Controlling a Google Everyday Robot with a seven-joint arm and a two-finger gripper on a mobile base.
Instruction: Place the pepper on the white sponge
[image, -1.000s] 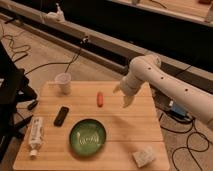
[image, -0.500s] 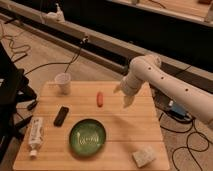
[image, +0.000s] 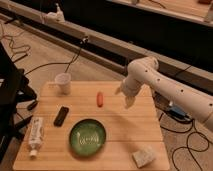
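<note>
The pepper (image: 100, 99) lies on the wooden table (image: 132, 125), towards the back edge and near the middle, with its long side running roughly front to back. The gripper (image: 126, 98) hangs just to the right of it, at about the same depth on the table, pointing downwards. It is apart from the pepper and holds nothing that can be seen. Its fingers stand apart, partly open. The white arm (image: 167, 89) reaches in from the right side.

The white sponge (image: 143, 157) sits at the front right corner of the table, well apart from both the pepper and the gripper. A green plate (image: 87, 137) lies front and centre, between the pepper and the table's front edge. A white cup (image: 63, 83) stands at the back left. A small black object (image: 61, 115) and a white tube (image: 35, 135) lie on the left side.
</note>
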